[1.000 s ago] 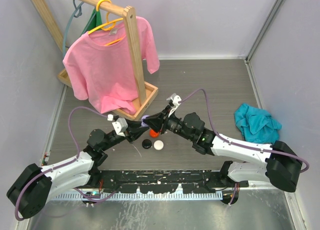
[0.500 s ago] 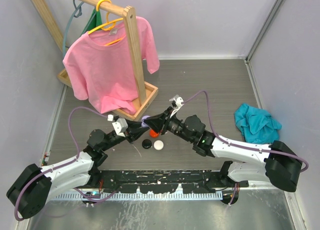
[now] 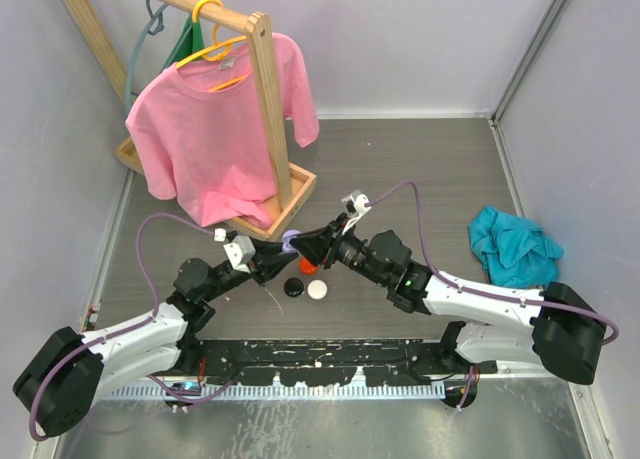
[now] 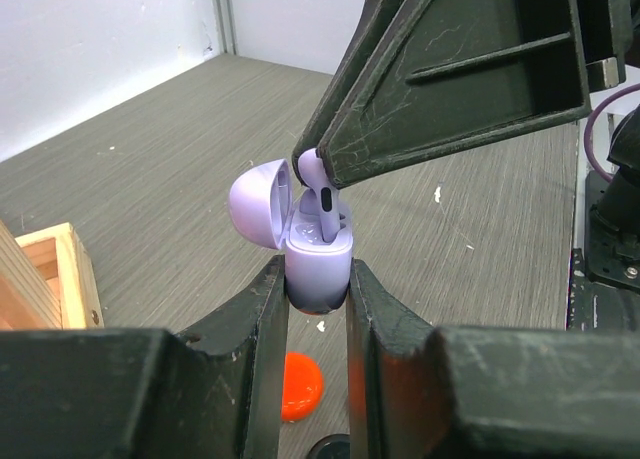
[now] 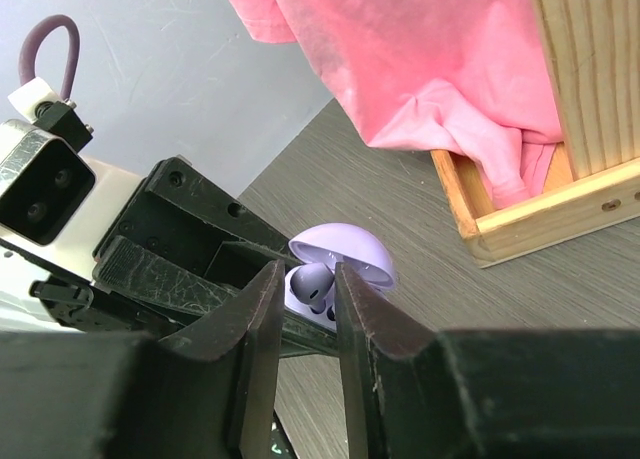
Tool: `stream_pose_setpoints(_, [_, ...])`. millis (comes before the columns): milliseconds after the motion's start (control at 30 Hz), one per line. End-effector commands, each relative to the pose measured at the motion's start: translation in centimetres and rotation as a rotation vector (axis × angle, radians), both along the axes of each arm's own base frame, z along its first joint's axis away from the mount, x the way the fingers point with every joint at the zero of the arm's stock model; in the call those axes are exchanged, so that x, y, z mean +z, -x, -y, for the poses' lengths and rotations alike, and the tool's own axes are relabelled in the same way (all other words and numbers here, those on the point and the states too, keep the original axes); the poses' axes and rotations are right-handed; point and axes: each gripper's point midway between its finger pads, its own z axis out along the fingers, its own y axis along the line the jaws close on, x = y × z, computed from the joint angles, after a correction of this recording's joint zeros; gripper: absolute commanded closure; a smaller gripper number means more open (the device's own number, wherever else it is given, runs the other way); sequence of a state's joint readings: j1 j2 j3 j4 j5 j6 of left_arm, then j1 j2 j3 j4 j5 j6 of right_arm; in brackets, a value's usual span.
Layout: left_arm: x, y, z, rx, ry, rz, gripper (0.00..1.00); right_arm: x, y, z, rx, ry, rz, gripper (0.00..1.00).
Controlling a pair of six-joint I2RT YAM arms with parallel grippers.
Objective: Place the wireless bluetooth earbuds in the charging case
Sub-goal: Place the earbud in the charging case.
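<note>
A lilac charging case [image 4: 318,271] stands upright with its lid [image 4: 256,203] swung open, and my left gripper [image 4: 318,279] is shut on its base. One purple earbud [image 5: 313,283] has its stem down in the case [image 5: 345,259]. Its head sits between the fingers of my right gripper [image 5: 309,271]. Those fingers flank it closely, and I cannot tell whether they still press on it. From the left wrist, the earbud [image 4: 324,211] hangs at the tip of the right gripper [image 4: 306,165]. From above, both grippers [image 3: 283,252] [image 3: 298,245] meet at the case [image 3: 290,242], above the table.
Small round orange [image 3: 310,267], black [image 3: 294,287] and white [image 3: 318,289] pieces lie on the table under the grippers. A wooden clothes rack [image 3: 270,119] with a pink shirt [image 3: 205,139] stands just behind. A teal cloth [image 3: 512,244] lies at the right.
The right wrist has edged a little to the right and lower at the case. The left arm and the case have stayed put.
</note>
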State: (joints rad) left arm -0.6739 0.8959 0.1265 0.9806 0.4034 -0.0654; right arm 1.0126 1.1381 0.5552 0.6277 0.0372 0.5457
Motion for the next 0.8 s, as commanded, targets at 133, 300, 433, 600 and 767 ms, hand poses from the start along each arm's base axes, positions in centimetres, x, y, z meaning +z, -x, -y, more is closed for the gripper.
stream_pose_setpoints(133, [3.1, -0.1, -0.3, 0.017, 0.076, 0.091, 1.0, 1.4, 0.4, -0.3, 0.022, -0.015, 0.006, 0.64])
stream_pose_setpoints(300, [3.0, -0.1, -0.3, 0.018, 0.073, 0.086, 1.0, 2.2, 1.1, -0.9, 0.076, 0.009, 0.038, 0.6])
stream_pose_setpoints(433, [3.0, -0.1, -0.3, 0.017, 0.073, 0.089, 1.0, 2.5, 1.5, -1.3, 0.109, 0.017, 0.05, 0.6])
stream_pose_setpoints(600, [3.0, -0.1, -0.3, 0.016, 0.071, 0.086, 1.0, 2.5, 1.8, -1.2, 0.125, 0.031, 0.057, 0.6])
stream_pose_setpoints(767, [3.0, -0.2, -0.2, 0.017, 0.07, 0.086, 1.0, 2.2, 2.2, -1.1, 0.138, 0.052, 0.056, 0.6])
